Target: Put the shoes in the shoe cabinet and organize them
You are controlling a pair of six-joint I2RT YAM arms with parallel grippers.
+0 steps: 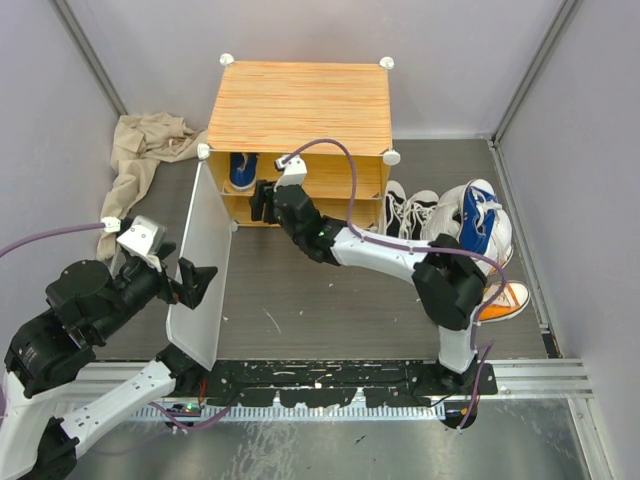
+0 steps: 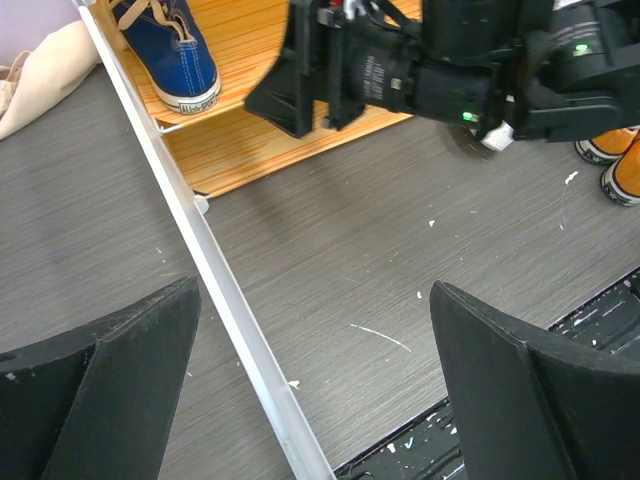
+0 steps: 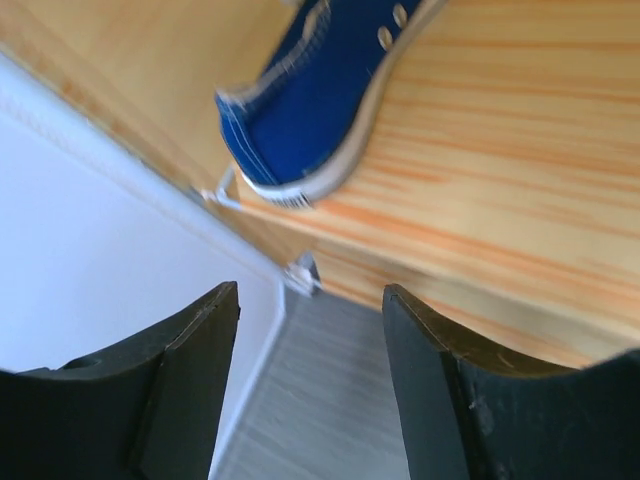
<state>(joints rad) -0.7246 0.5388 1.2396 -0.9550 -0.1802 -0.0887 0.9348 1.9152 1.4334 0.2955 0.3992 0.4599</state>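
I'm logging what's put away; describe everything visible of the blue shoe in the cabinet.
The blue shoe looks like canvas, laced, with a white sole and striped heel patch. It stands upright on the wood-grain shelf, at the cabinet's left end, heel outward. Nothing grips it; the right gripper hovers open nearby.

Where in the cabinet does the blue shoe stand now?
In the top view the blue shoe stands at the left end of the cabinet's shelf, beside the open door, just left of the right hand.
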